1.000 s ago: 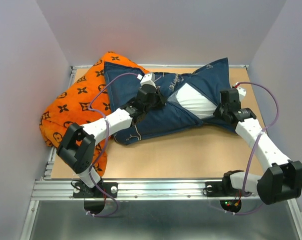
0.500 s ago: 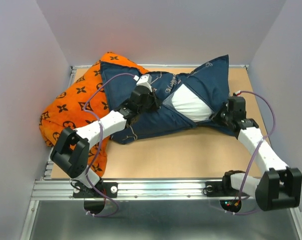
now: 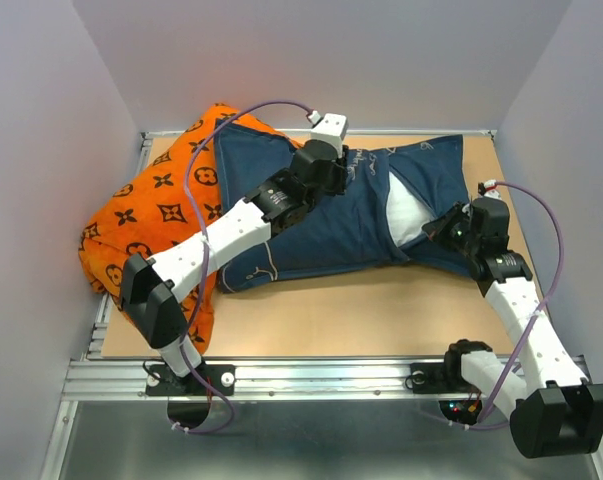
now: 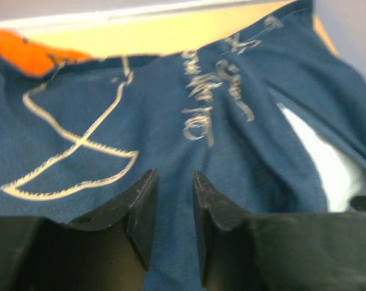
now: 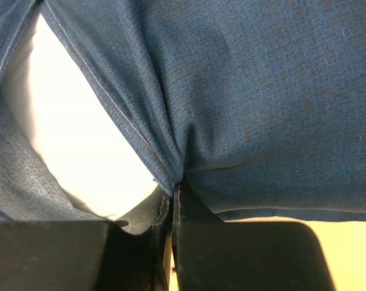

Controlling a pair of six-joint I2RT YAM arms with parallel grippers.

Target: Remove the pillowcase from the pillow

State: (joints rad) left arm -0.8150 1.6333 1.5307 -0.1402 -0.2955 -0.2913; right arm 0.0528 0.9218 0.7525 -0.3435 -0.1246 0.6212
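Move the empty left gripper [image 4: 173, 180], raised above the pillowcase, to a new grip. Hold firm with the right gripper [image 5: 172, 203] near the right edge, clamped tight on a pinch of navy hem just beside the white, with no gap showing. Check the left grip: partly open and still opening, navy cloth in view below the jaws, none held. Ease off on seeing the white fill drag along, and probably re-grip deeper.

Lies across the far half of the counter, navy with thin pale line drawings, rumpled and creased toward the right gripper's pinch. Overlaps the orange cushion [image 3: 151, 210] at the far-left corner. Gapes toward the right edge, baring a white wedge of pillow; otherwise covers it.
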